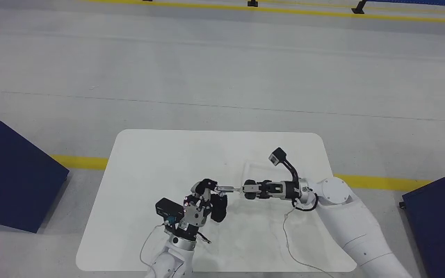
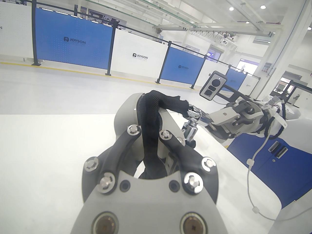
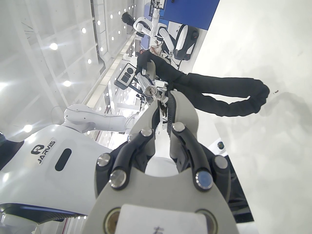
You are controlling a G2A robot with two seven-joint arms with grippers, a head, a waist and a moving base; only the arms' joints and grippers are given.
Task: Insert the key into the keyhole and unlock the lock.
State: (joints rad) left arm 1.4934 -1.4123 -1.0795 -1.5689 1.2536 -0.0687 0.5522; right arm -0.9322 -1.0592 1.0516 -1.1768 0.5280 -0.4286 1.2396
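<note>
While the left gripper (image 2: 150, 113) is clenched on the black cloth-covered cable (image 3: 231, 96) of the lock (image 3: 145, 83), it holds the metal barrel up off the desk (image 1: 139, 208), just beyond its fingertips. The right gripper (image 3: 165, 99) faces it, clenched on the key (image 3: 154, 94). The key sticks straight out ahead of that gripper's fingertips and meets the end of the barrel. The rest of the cable hangs in a loop off to one side of the left gripper.

The step in hand looks like the insertion. The blade seems to be at or just inside the keyhole, but the key hides the hole and I cannot tell how deep it sits. The next move probably calls for a straight push along the barrel's line until the key seats. Then the right wrist would turn it while the left gripper keeps the barrel from twisting along.

Count: one key, one lock with one cable, two grippers, one desk.
</note>
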